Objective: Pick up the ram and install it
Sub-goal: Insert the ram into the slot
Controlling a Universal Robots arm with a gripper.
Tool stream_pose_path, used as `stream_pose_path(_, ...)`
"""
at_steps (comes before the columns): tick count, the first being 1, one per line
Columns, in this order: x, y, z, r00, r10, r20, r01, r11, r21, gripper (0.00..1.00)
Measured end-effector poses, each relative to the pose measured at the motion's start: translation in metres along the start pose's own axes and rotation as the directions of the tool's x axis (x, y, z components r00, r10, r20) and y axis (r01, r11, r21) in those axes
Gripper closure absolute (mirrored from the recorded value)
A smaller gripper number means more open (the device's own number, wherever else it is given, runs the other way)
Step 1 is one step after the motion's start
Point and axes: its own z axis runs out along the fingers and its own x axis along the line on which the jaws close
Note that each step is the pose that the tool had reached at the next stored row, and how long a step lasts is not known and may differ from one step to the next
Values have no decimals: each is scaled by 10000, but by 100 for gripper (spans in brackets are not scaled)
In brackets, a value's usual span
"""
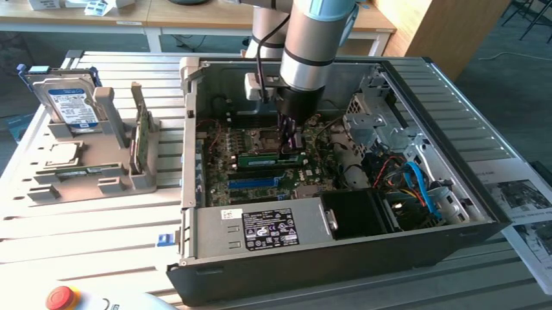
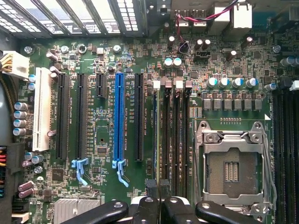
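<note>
My gripper (image 1: 291, 147) reaches down into the open computer case (image 1: 483, 213), just over the motherboard (image 1: 258, 184). The ram (image 1: 257, 155), a narrow green stick, lies along the memory slots at the fingertips. In the wrist view the ram (image 2: 155, 135) appears edge-on as a thin bluish line over the outermost of several memory slots (image 2: 178, 135), beside the empty CPU socket (image 2: 232, 170). The two dark fingers (image 2: 152, 189) stand close together on its thin edge, so the gripper (image 2: 158, 189) looks shut on it. In the exterior view the stick lies in plain sight in front of the fingers.
On the exterior view's left, a grey fixture (image 1: 129, 181) holds a hard drive (image 1: 74, 103), a CPU (image 1: 61, 154) and a matching green stick (image 1: 86, 171). The case holds a power supply (image 1: 258, 229), a drive cage (image 1: 375, 123) and cables (image 1: 414, 181). A red stop button (image 1: 62, 297) sits at the front.
</note>
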Motion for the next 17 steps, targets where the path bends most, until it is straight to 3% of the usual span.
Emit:
stream_pose_path(11,0,-1,1,10000,-1,3,1,10000,5,88)
stream_pose_path(16,-1,-1,1,10000,-1,3,1,10000,1,76)
stream_pose_path(17,0,0,1,10000,0,2,0,10000,1,69)
